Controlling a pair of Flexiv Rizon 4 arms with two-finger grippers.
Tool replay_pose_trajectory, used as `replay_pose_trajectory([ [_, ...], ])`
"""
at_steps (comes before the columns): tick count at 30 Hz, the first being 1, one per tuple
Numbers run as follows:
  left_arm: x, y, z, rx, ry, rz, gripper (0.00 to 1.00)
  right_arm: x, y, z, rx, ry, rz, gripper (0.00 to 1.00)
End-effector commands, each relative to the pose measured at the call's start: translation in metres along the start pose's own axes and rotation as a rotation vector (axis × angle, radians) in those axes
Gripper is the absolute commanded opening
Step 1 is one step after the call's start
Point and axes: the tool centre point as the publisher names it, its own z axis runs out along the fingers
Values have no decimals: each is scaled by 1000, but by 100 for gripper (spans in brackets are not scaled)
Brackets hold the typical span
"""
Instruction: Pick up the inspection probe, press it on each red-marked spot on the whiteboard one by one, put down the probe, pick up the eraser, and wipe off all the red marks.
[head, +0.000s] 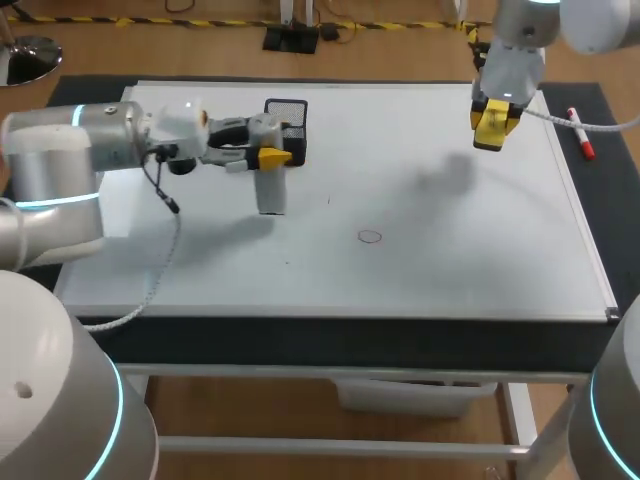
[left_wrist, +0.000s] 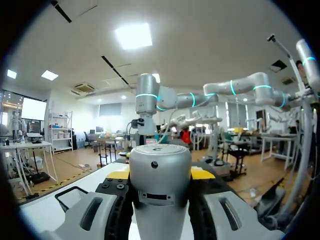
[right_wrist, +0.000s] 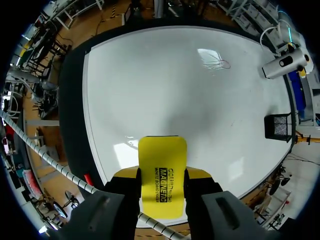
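Our left gripper (head: 272, 160) pinches the inspection probe (head: 271, 190) above the whiteboard (head: 450, 260), well apart from its red mark (head: 370, 237). Our right gripper (head: 494, 128) clamps the eraser (right_wrist: 162, 165) over the whiteboard's far edge. We fear both arms converging on the mark could collide.

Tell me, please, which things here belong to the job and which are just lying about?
Job: inspection probe in the left gripper; eraser in the right gripper; whiteboard; drawn circle on it.
Lying about: black mesh basket; red marker beside the whiteboard.
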Motion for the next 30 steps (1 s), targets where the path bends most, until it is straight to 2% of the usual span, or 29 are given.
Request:
replay_pose_trajectory([
  [1,5,-10,-32,-25,-97,-6,0,1,-1,-1,0,3,-2,0],
  [9,-5,-12,-63,4,-139,-7,0,1,-1,-1,0,3,-2,0],
  [25,-5,-12,-63,4,-139,-7,0,1,-1,-1,0,3,-2,0],
  [30,-5,-12,-63,4,-139,-7,0,-9,49,8,-14,-15,-90,0],
])
